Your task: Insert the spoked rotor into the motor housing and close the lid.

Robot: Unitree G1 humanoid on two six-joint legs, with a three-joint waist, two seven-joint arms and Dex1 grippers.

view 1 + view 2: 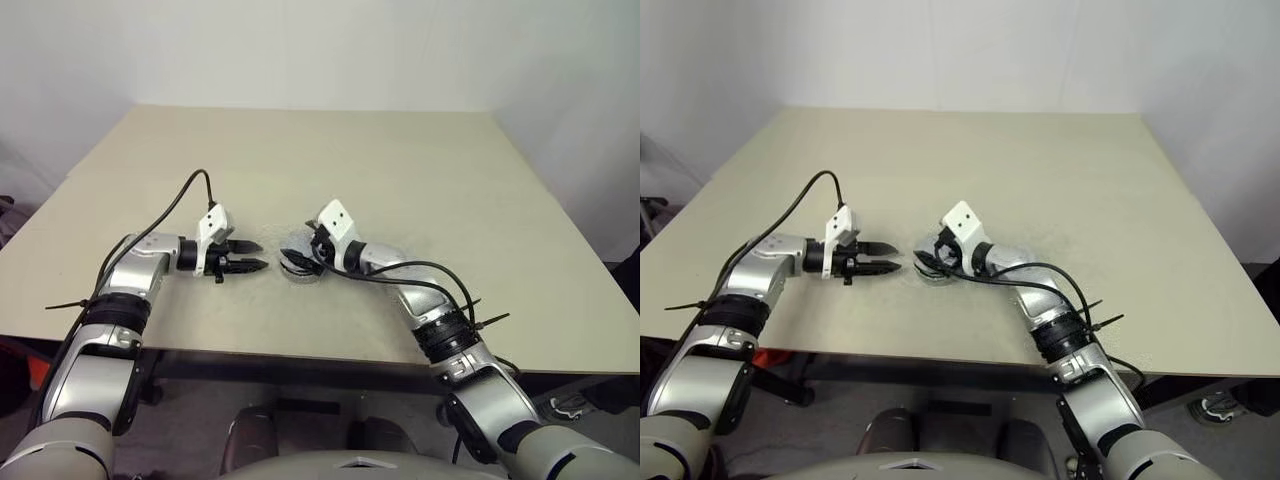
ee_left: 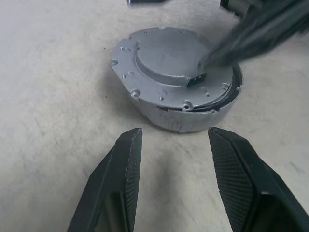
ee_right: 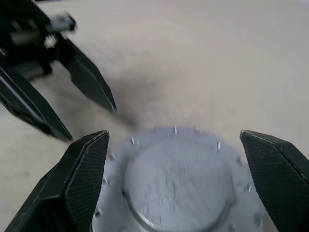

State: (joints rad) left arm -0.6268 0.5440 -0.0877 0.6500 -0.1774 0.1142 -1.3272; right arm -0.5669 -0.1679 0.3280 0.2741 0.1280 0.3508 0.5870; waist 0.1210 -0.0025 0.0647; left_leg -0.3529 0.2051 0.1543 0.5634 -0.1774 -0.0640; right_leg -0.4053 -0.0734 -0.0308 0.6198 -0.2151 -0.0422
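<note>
1. The left gripper (image 1: 247, 255) hovers just beside the motor housing (image 2: 179, 121), on its left, jaws part-open with nothing between them. If it pushes in at this height it could shove the housing across the worktop (image 1: 450, 180) instead of steadying it.

2. The housing sits on the worktop between the two grippers, with the lid (image 2: 169, 70) lying smooth-hub side up on top. In the left wrist view a dark gap shows along one edge, so the lid looks tilted, not fully seated. The spoked rotor is presumably inside; I cannot tell.

3. The right gripper (image 3: 176, 186) is spread wide, its fingers (image 3: 84, 176) straddling the lid from above and holding nothing. One finger seems to be touching the lid's top near the raised edge. Pressing off-centre there could rock the lid further or jam it crooked; closing on the rim could lift it back off.

4. With both grippers this close, a careless move could make them collide.
</note>
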